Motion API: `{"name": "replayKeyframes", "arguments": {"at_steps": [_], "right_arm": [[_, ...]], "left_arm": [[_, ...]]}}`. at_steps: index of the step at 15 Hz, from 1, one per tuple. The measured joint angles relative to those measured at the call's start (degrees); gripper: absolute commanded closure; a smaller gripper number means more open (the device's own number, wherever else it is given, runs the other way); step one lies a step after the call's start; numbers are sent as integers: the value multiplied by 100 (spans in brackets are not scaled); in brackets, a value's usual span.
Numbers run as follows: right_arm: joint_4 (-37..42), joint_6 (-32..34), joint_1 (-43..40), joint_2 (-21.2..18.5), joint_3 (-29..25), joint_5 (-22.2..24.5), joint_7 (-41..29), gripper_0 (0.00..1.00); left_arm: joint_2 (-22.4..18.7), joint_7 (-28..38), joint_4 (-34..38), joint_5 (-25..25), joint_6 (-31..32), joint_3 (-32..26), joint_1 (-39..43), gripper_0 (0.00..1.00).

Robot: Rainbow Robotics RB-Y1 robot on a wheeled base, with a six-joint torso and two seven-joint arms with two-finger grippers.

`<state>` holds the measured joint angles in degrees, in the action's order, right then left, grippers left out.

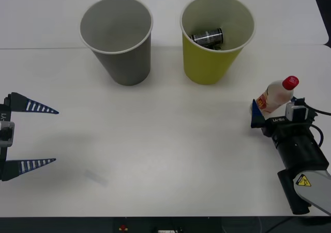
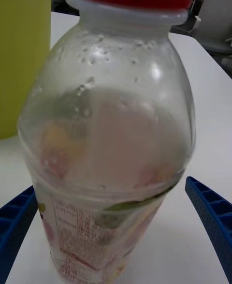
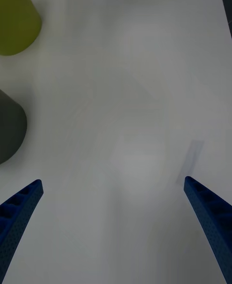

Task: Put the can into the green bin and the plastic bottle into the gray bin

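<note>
Can is already seen inside the green bin; bottle step is in hand. Plastic bottle is bracketed by the right gripper, fingers wide (no contact visible at either side). Closing, lifting and carrying across to the gray bin is called for next. Left gripper is parked wide at the table's left.
</note>
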<state>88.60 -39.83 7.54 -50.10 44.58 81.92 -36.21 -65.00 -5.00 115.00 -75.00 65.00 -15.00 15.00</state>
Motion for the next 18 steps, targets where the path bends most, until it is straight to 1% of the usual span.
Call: {"name": "replayKeyframes", "arguments": {"at_steps": [3,6,7,8,9,10,18], "right_arm": [[-193,0,186,84,53,0,0,0],[-223,8,267,106,63,-1,2,0],[-226,11,278,106,71,-4,11,8],[-223,16,287,106,79,-1,22,40],[-222,17,297,106,82,0,36,89],[-222,17,301,106,79,0,45,100],[-222,27,301,104,83,69,46,100]], "left_arm": [[0,0,0,0,0,0,0,0],[0,0,0,0,0,0,0,0],[0,0,0,0,0,0,0,0],[0,0,0,0,0,0,0,0],[0,0,0,0,0,0,0,0],[0,0,0,0,0,0,0,0],[0,0,0,0,0,0,0,0]]}}
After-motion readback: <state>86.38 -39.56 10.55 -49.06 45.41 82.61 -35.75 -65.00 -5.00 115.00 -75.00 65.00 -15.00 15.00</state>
